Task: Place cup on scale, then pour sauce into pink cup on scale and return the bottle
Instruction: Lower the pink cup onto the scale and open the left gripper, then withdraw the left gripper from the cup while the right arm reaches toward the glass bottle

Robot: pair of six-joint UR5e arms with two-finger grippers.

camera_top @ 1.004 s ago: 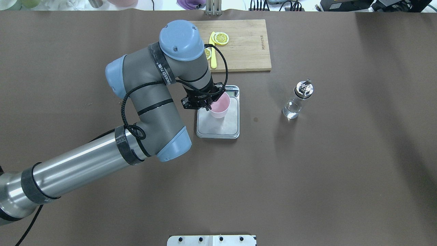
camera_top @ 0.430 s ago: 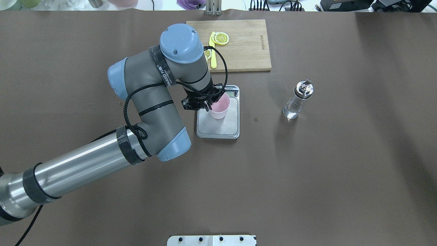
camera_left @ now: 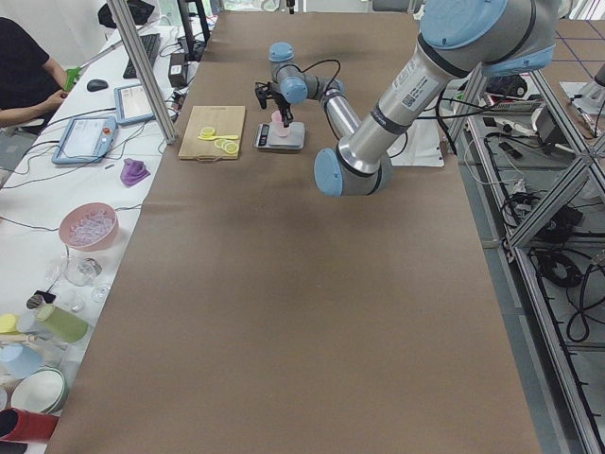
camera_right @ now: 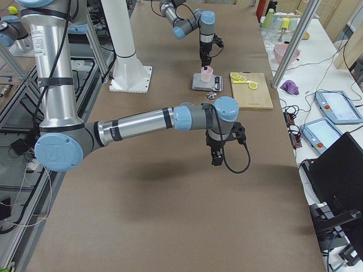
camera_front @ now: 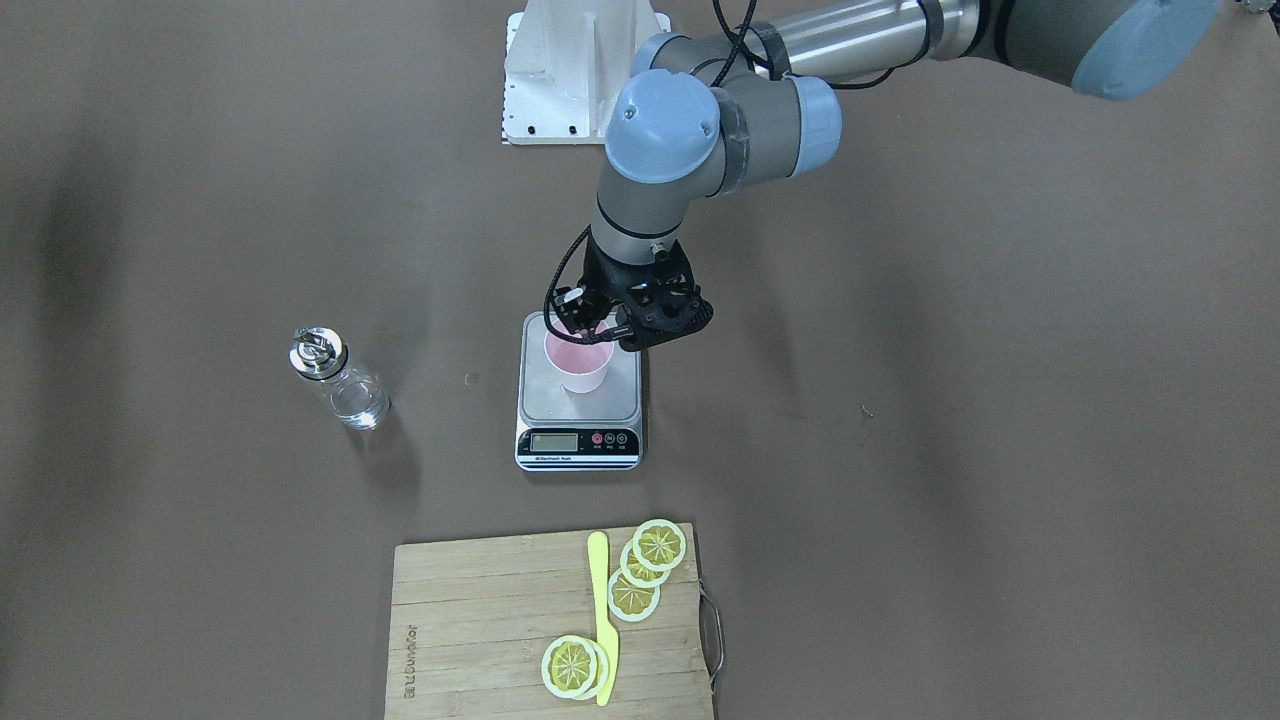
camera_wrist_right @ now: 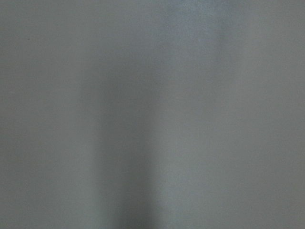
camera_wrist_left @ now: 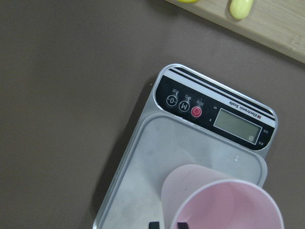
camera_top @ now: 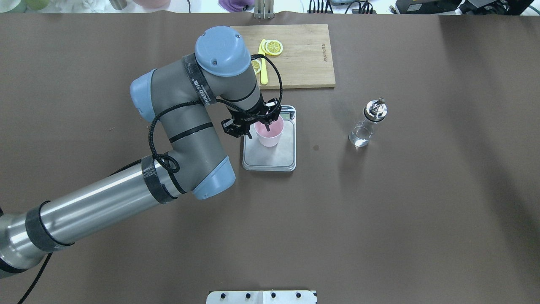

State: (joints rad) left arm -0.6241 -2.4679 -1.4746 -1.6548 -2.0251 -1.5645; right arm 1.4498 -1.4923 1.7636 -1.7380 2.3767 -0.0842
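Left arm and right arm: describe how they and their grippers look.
Both arms match. The left arm has a silver tube, grey joints with light blue caps, black bands, one lettered in white, and a black braided cable looping to its black two-finger left gripper. The right arm shows the same silver, grey and blue, with a black right gripper.

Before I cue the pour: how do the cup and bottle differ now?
The cup is opaque pink and open-topped; the bottle is clear glass with a chrome spout. The cup stands on the scale, the bottle on the bare table. The left gripper is at the cup; nothing touches the bottle. Both are upright.
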